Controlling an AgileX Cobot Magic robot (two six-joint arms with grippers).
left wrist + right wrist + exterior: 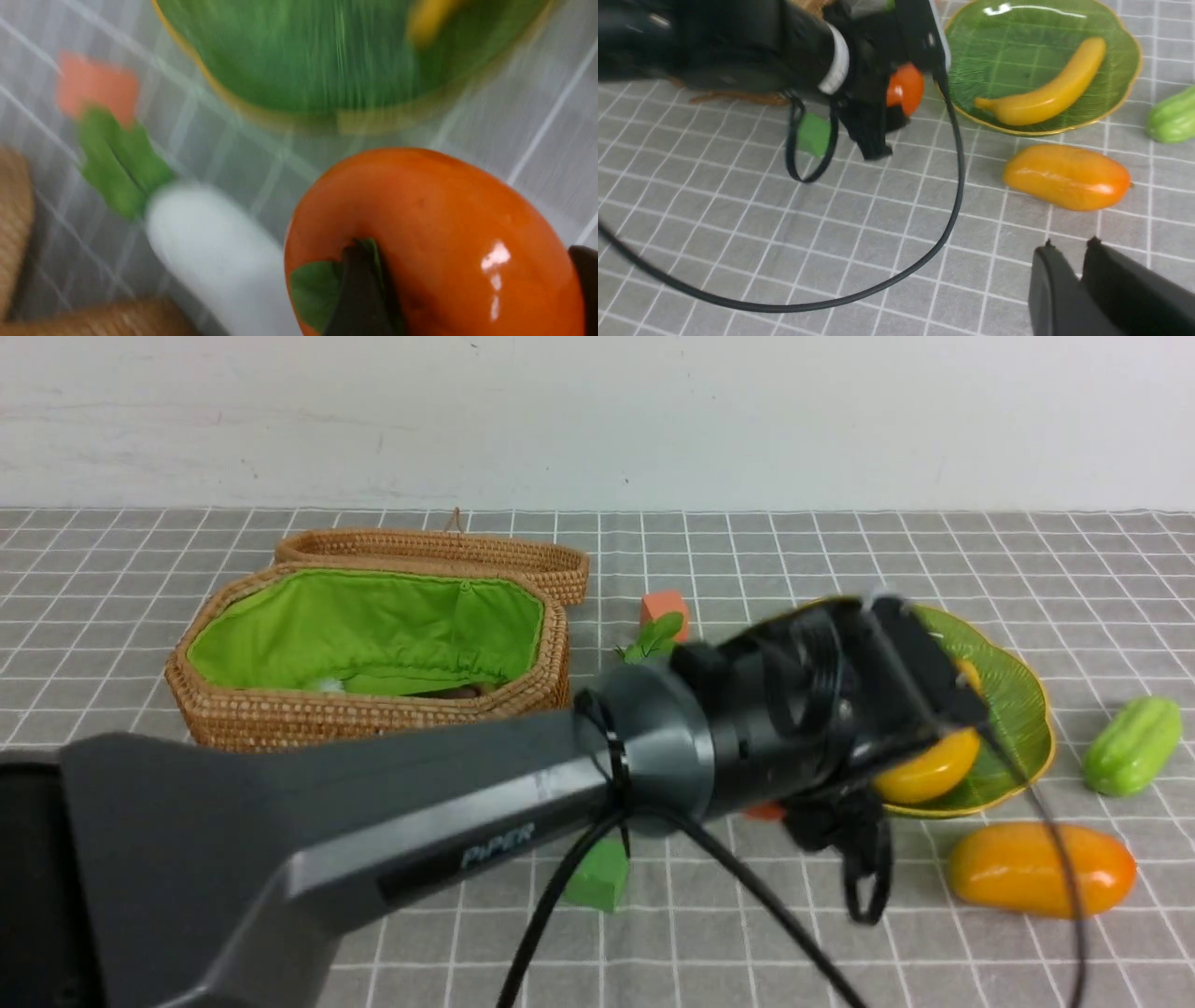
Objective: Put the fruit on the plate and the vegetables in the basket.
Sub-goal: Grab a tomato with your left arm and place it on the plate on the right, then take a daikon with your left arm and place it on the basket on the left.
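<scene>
The left gripper (467,261) pinches the orange persimmon (430,200), one dark finger across its leafy cap and the other at the opposite flank. That grip probably suits a squat, round fruit, since its widest part fills the jaws; the glossy skin could still slip. It sits just near of the plate (1020,129), so the step in hand looks like bringing it over the wavy gold-yellow rim and letting go low.

The curved, smooth banana (1052,95) already lies in that shallow, ribbed green glass dish, close to its near and right sides, which leaves room on the left for the persimmon. The oblong mango (1066,177) rests on the gridded table (822,261), near of the plate.

The right gripper (1071,242) is empty, its tips slightly parted, seemingly waiting out of the other arm's way.

Far left stands the woven basket (373,717), its green cloth mouth open to receive vegetables. The white radish (201,238) lies between basket and plate; the ridged gourd (1132,745) is right of the plate. Both seem left for later.
</scene>
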